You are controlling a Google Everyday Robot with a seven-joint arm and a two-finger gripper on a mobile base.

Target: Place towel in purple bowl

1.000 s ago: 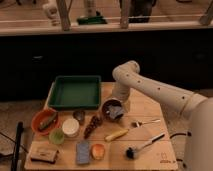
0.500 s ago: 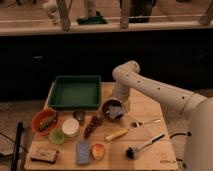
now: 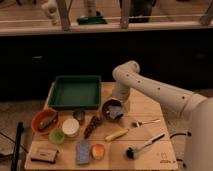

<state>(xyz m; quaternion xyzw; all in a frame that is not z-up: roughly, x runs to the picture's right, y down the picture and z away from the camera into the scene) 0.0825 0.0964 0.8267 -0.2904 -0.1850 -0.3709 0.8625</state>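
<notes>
Wooden table: gripper, grip state indiscernible, at 1 o'clock over purple bowl, towel immediately at its 6 o'clock.

Wooden table before a dark wall, pale floor beneath.

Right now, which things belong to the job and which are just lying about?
Job: purple bowl; grey towel lying in it; gripper low over the bowl's far side.
Lying about: green tray; orange bowl; banana; fork; brush; blue sponge.
</notes>
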